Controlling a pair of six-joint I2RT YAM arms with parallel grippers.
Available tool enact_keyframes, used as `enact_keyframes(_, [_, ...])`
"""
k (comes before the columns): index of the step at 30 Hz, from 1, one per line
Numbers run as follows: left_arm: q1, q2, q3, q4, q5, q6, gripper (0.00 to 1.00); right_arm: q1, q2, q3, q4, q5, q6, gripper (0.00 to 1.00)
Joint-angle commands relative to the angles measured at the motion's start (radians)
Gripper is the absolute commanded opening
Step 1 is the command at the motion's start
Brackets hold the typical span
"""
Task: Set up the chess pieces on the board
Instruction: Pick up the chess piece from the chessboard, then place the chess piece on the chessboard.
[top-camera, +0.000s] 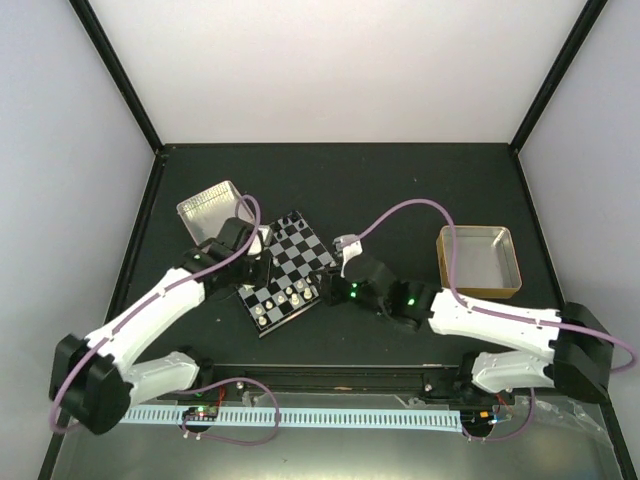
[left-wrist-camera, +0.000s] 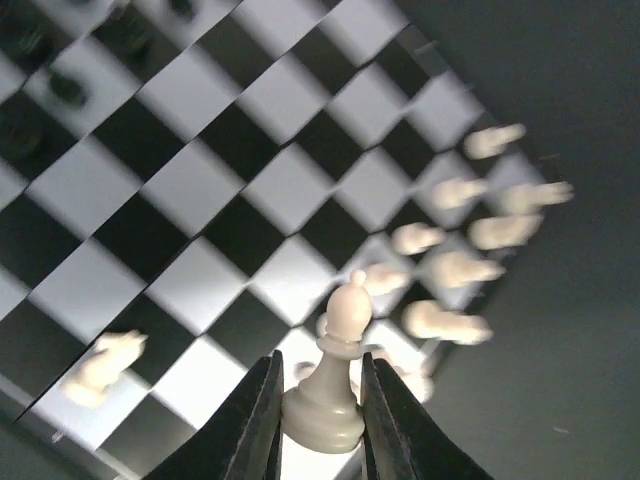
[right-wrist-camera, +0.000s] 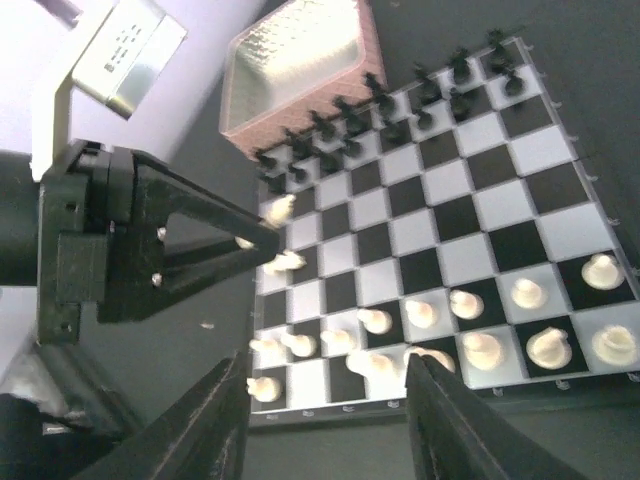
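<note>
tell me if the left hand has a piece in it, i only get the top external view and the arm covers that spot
observer: Yes. The left wrist view shows the left hand shut on a cream-white piece, held tipped over over the white end of the board. I can't tell if its base touches a square.
operator: ok and is the right hand carrying anything
observer: No. In the right wrist view the right hand is open with nothing gripped between its fingers. It hangs over the near rows, where the white pieces stand.
</note>
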Motion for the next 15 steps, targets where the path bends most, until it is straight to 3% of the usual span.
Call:
enact_keyframes(1, [0.004,-0.128,0.068,0.039,0.287,0.140,0.12,-0.092,-0.080,0.034,0.073,-0.301,-0.017,0.50])
enact_keyframes(7, [0.004,-0.293,0.021,0.164,0.597,0.243,0.14,-0.160,-0.134,0.123,0.023,-0.475,-0.007,0.63])
enact_keyframes(15, [0.001,-0.429,-0.046,0.288,0.682,0.250,0.13,-0.177,-0.077,0.281,-0.177,-0.511,-0.012,0.61])
